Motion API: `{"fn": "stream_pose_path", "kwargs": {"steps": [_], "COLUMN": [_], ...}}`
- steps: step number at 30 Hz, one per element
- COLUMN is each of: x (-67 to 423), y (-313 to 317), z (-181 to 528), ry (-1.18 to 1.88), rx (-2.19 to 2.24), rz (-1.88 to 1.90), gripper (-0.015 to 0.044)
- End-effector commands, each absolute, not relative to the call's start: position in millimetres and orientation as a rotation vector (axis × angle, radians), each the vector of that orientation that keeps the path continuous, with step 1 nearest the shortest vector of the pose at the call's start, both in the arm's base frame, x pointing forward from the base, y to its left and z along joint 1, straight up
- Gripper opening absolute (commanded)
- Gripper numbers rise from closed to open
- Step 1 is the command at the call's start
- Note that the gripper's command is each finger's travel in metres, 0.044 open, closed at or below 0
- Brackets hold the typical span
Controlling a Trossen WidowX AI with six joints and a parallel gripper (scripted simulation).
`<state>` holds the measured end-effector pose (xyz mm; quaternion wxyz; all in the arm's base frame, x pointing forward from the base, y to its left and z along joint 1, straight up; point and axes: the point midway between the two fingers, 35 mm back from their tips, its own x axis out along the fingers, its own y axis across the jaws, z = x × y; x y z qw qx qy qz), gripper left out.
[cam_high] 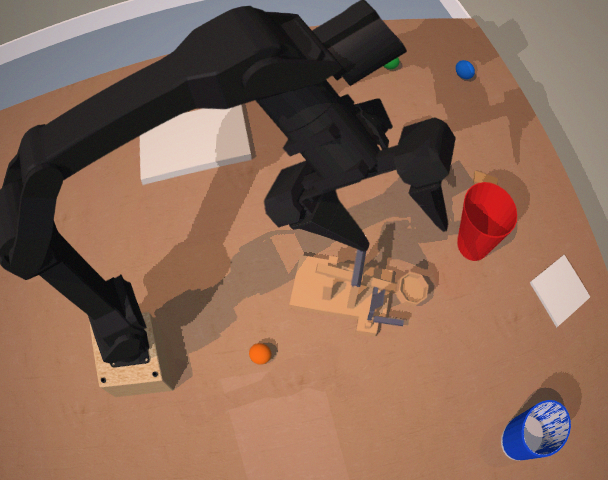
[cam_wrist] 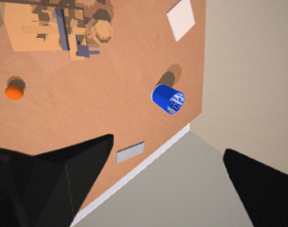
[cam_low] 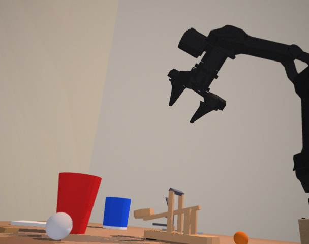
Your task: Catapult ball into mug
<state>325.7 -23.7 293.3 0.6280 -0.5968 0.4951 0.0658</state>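
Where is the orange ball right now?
In the top view the orange ball lies on the table between the arm's wooden base block and the catapult.

Beige walls (cam_low: 138, 104), brown table (cam_high: 345, 413) (shadowed)

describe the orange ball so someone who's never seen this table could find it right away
Start at the wooden catapult in the middle of the brown table. The orange ball lies alone between it and the arm's wooden base block. It is the only orange ball here.

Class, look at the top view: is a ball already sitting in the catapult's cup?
No. The catapult's cup shows only bare wood inside, and the orange ball lies apart on the table.
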Motion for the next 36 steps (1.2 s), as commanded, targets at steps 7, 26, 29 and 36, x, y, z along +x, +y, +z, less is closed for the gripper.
{"fn": "stream_pose_path", "kwargs": {"steps": [7, 26, 29, 36], "x": [333, 331, 329, 323], "y": [-6, 25, 30, 41], "z": [249, 177, 167, 143], "ry": [1.172, 1.298, 1.323, 1.387], "rx": [-1.038, -0.418, -0.32, -0.092], "rz": [0.126, 0.002, -0.028, -0.11], "gripper": [0.044, 0.044, 0.044, 0.044]}}
